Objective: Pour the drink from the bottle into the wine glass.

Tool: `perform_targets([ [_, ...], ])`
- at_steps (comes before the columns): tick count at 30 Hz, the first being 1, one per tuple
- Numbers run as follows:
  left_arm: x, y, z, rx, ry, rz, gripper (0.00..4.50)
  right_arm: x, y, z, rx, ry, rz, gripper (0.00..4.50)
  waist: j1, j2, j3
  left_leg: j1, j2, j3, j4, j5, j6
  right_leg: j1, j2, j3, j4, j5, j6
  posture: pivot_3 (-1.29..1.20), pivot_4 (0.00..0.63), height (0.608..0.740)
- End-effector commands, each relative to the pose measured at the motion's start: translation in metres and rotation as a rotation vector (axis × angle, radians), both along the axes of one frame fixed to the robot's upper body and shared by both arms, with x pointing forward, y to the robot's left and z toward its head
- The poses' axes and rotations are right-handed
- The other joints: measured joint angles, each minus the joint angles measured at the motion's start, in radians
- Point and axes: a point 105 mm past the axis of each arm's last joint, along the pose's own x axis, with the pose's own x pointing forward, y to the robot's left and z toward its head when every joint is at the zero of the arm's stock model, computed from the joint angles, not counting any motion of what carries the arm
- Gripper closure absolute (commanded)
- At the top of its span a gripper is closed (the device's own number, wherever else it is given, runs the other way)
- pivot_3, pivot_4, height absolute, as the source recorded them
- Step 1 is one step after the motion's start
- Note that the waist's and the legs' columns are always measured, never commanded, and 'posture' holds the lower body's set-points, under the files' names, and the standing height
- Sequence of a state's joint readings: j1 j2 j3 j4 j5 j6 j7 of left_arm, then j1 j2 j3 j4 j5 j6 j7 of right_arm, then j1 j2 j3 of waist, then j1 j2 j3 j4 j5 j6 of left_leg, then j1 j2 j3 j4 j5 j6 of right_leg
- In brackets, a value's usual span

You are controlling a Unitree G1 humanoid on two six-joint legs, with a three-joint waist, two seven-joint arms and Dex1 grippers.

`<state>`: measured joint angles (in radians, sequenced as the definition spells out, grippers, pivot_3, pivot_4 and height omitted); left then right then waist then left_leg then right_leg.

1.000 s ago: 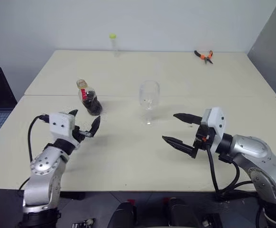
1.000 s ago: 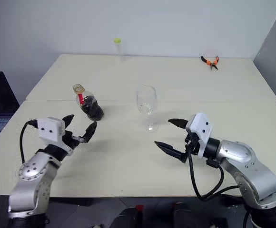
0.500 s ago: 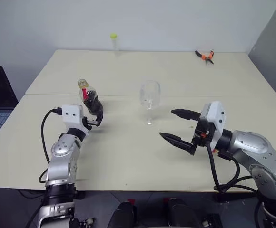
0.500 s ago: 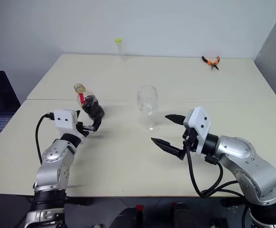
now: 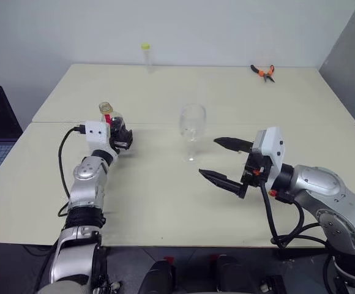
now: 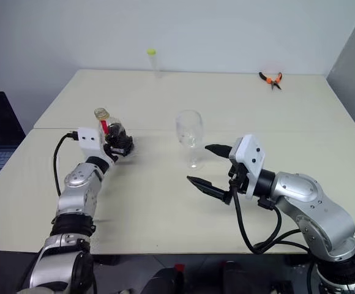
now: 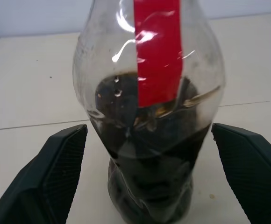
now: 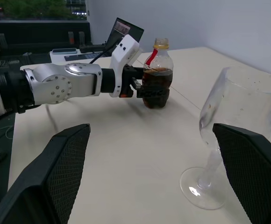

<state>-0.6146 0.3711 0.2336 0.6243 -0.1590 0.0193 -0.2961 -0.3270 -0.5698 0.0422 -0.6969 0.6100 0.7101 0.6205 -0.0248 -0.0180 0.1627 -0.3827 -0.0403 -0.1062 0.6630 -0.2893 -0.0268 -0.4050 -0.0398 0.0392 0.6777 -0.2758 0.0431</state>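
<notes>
**Left claw lined up on the bottle, grab not made yet**

While the right claw [image 6: 209,167] just hangs spread wide and empty near the wine glass [image 6: 189,131], the real action is on the left side. That left claw [image 6: 120,144] sits around the lower body of the bottle [image 7: 149,116], which stands upright on the surface [image 5: 165,202], well off to the left of the glass. From the left wrist view the two fingers [image 7: 56,177] flank the bottle with visible gaps on both sides, so I'd call it unclenched and not gripping anything yet. Dark drink [image 7: 147,177] fills roughly the bottom half. No cap that I can make out on the neck, just a yellowish ring and a red label strip.

So my read is we're at the grasp step, basically the very start. Glass looks empty.

Next move, I'd guess: squeeze in on the body, lift it straight up, carry it over to the glass and tip the neck over the rim. That squat rounded plastic could slip or crumple if pinched too hard, and the glass has a thin stem, so bumping it would be bad news.
</notes>
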Motion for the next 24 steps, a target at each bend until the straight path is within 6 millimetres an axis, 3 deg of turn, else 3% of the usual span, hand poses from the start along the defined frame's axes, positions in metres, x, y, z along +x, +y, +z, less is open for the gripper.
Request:
perform_targets([
  [1,0.010,0.000,0.017,-0.033,-0.058,-0.004,1.28,-0.002,0.001,0.010,0.015,-0.055,0.001,0.00,0.000,0.000,0.000,0.000,0.000,0.000,0.000,0.000,0.000,0.000,0.000,0.000,0.000,0.000,0.000,0.00,0.150,0.740],
  [5,0.017,-0.004,0.024,-0.033,-0.076,-0.029,2.62,-0.002,0.002,0.010,0.021,-0.067,0.001,0.00,-0.001,0.000,0.000,0.000,0.000,0.000,0.000,0.000,0.000,0.000,0.000,0.000,0.000,0.000,0.000,0.00,0.150,0.740],
  [9,0.019,-0.005,0.040,-0.032,-0.131,-0.044,3.53,-0.004,0.001,0.013,0.036,-0.101,-0.008,0.00,-0.002,-0.001,0.000,-0.001,0.000,0.000,0.000,0.001,-0.002,-0.001,0.000,0.000,0.000,0.000,0.000,0.00,0.150,0.740],
  [12,0.016,-0.013,0.059,-0.004,-0.194,-0.095,3.68,-0.004,-0.001,0.014,0.049,-0.110,-0.034,0.00,-0.002,-0.002,0.001,-0.001,0.000,0.000,0.000,0.002,-0.003,-0.001,0.000,0.000,0.000,0.000,0.000,0.00,0.150,0.740],
  [19,0.009,-0.066,0.114,0.275,-0.334,-0.311,3.73,0.004,-0.004,0.019,0.128,-0.127,-0.126,0.00,-0.002,-0.003,0.002,-0.003,0.000,0.000,0.001,0.002,-0.004,-0.002,0.000,0.000,0.000,0.000,0.000,0.00,0.150,0.740],
  [24,0.006,-0.091,0.131,0.499,-0.399,-0.405,3.74,0.010,0.000,0.019,0.159,-0.118,-0.163,0.00,-0.005,-0.003,0.002,-0.002,0.000,0.000,0.000,0.002,-0.004,-0.002,0.001,0.001,0.000,0.000,0.000,0.00,0.150,0.740],
])
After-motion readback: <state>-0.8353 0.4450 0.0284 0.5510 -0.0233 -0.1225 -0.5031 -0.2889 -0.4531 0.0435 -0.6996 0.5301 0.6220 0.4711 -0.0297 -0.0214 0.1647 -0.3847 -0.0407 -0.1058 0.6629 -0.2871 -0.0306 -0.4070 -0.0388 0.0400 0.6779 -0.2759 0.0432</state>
